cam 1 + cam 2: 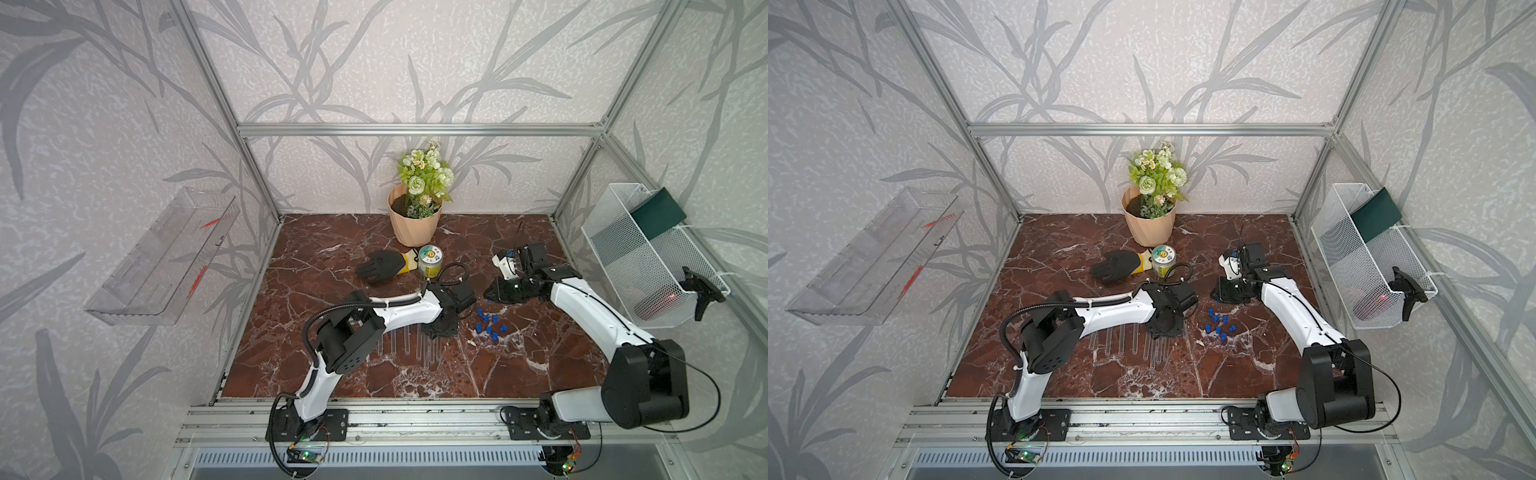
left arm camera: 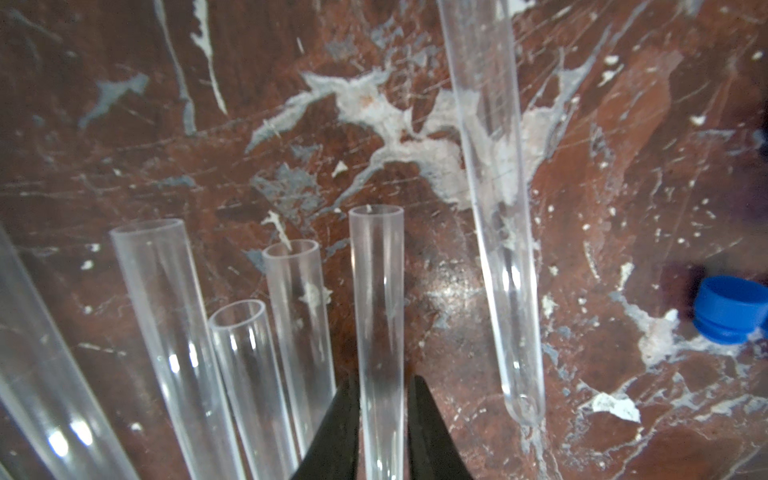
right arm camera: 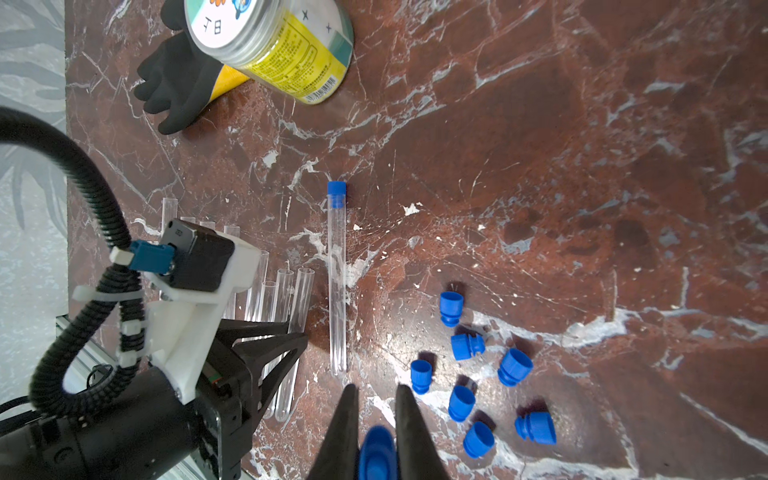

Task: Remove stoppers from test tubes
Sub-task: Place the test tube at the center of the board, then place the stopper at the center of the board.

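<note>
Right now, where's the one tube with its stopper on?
In the right wrist view, the capped tube lies flat on the table. It sits by itself between the row of open tubes and the scattered loose stoppers, touching neither.

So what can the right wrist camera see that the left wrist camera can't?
Only the right wrist view: the jar, the black glove, the right tool pinching a blue stopper, and the fitted stopper on the lone tube. Both: the left tool with tips either side of one open tube, the open tubes, that lone tube, a loose stopper, the marble table.
</note>
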